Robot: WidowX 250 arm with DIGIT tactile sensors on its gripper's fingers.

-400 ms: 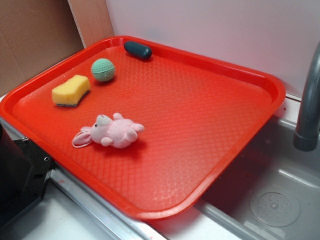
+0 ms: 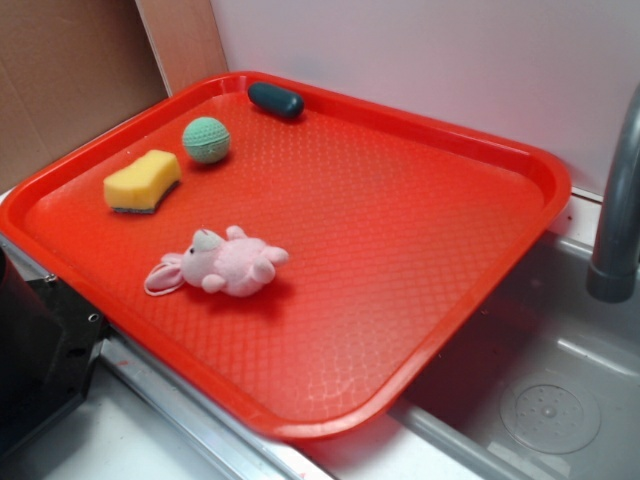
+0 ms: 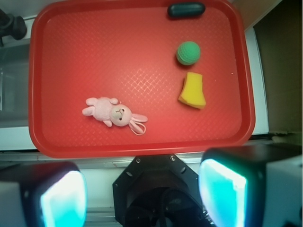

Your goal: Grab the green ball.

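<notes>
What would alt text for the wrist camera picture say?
Seen from above, an open gripper hangs over the near edge of a red tray holding a green ball, yellow sponge, pink plush bunny and dark capsule.

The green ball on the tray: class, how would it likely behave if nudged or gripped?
The green ball is round, so a nudge would probably roll it across the red tray. Its knitted-looking surface suggests it is soft, light and grippy rather than slippery for the fingers.
</notes>
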